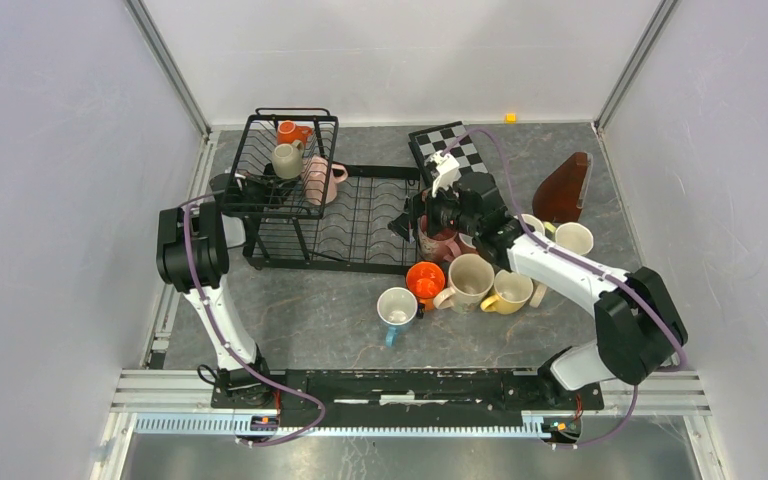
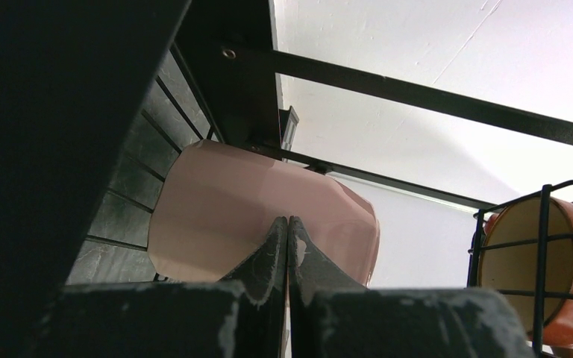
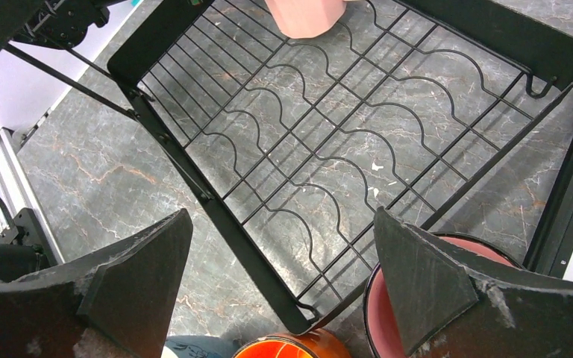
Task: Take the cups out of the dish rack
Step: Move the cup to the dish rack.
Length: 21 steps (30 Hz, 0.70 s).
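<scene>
L gripper [image 2: 289, 233] has its fingers pressed together w/ nothing between them. The tips are right at the pink mug [image 2: 261, 212], which sits at the edge of the dish rack [image 1: 360, 235] basket part, near a beige mug [image 1: 287, 158] and an orange mug [image 1: 293, 130]. R gripper [image 3: 282, 224] is spread wide above the rack's flat part, holding nothing.

Risk: closed L fingers can only shove the pink mug or snag wire — they prob. need opening first. A dark-pink mug [image 3: 385, 317] sits just under one R finger — dropping could knock it into the unloaded mugs [image 1: 470, 282].
</scene>
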### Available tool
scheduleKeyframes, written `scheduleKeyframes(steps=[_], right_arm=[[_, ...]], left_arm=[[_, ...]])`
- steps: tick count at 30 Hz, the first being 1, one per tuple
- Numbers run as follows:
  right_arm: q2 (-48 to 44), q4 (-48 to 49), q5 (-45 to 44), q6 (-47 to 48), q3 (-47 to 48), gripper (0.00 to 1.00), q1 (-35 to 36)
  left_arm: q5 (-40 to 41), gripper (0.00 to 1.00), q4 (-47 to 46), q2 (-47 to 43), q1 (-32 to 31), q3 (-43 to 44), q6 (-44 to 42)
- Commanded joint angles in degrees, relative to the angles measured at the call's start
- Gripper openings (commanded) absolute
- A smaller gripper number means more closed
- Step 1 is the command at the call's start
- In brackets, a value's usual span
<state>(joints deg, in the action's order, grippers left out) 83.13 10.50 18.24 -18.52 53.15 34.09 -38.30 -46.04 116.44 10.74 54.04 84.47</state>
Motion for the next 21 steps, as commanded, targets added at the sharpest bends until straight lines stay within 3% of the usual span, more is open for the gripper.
scheduleKeyframes(steps=[1, 9, 18, 21], right_arm=[[1.1, 0.4, 0.7, 1.5, 3.2, 0.98, 0.2], [1.4, 0.2, 0.9, 2.0, 2.9, 0.98, 0.2], [0.6, 0.0, 0.6, 2.7, 2.1, 0.98, 0.1], [0.5, 0.0, 0.6, 2.7, 1.9, 0.98, 0.2]], left_arm=[[-4.3, 0.02, 2.3, 1.0, -1.1, -0.7, -2.4], [0.4, 0.02, 5.3, -2.2, -0.3, -3.2, -3.8], [5.1, 0.02, -11.6, -2.2, 1.6, -7.8, 6.2], [6.9, 0.02, -11.0, -3.5, 2.3, -8.8, 6.8]])
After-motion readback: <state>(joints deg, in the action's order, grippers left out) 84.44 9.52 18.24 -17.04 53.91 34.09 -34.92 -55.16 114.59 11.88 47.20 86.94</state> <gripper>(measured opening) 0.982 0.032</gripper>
